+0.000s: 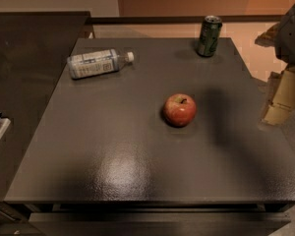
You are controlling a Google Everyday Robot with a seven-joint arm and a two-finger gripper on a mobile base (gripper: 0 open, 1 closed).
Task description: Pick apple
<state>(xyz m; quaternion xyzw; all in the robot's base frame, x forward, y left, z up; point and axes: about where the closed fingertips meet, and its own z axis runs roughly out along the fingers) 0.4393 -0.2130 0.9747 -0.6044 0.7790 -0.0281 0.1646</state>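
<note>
Your table (113, 146) is dark and slightly glossy, and it carries everything. The hand (278, 109) hangs at its right edge, over the rim, holding nothing; it is fully open. A plastic bottle (96, 63) lies on its side far across the table from the hand, and a green can (209, 36) stands upright at the back edge, beyond the hand. The apple (180, 109) sits stem-up near the table's middle, to the hand's left in the view and clear of it. Expect it to be firm, moderately heavy, smooth-skinned and prone to roll. Take it across its widest part, squarely, with modest squeeze to avoid bruising.
</note>
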